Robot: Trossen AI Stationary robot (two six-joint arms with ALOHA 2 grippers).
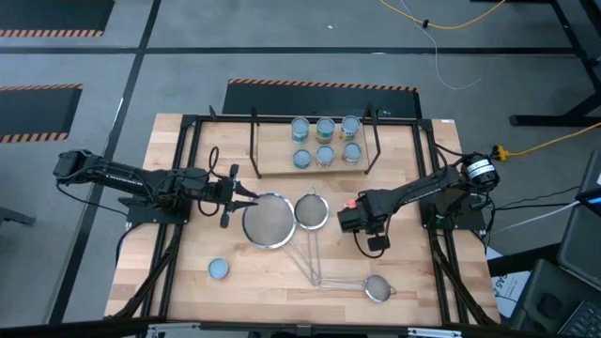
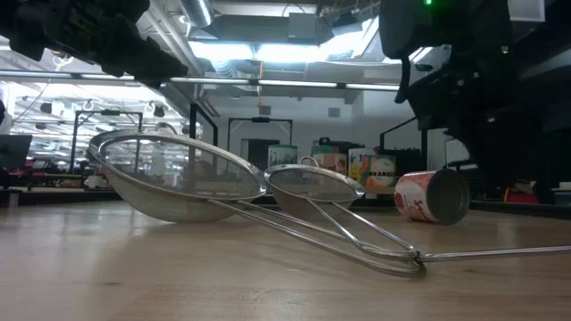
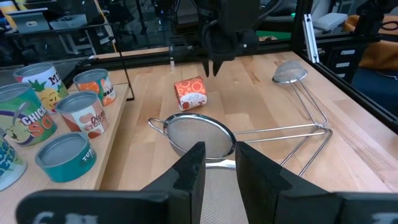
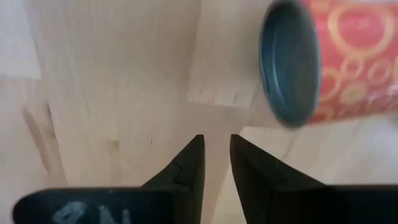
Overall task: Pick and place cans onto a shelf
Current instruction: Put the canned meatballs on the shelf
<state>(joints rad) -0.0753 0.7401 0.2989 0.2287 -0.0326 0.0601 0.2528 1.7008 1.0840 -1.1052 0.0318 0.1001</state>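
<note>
A red can (image 1: 349,202) lies on its side on the table, its blue-grey end (image 4: 289,62) toward my right gripper; it also shows in the low view (image 2: 433,196). My right gripper (image 4: 216,155) points down at bare wood just beside that can, its fingers a narrow gap apart and empty. Another can (image 1: 218,269) stands upright near the front left. Several cans (image 1: 325,141) stand on the black-rod shelf (image 1: 272,171) at the back. My left gripper (image 3: 219,165) hovers over the large strainer (image 1: 268,221), narrowly open and empty.
Three steel mesh strainers lie mid-table with crossing handles: the large one, a medium one (image 1: 312,211) and a small one (image 1: 377,288). A black frame (image 1: 188,169) edges the table. Bare wood lies at the front centre.
</note>
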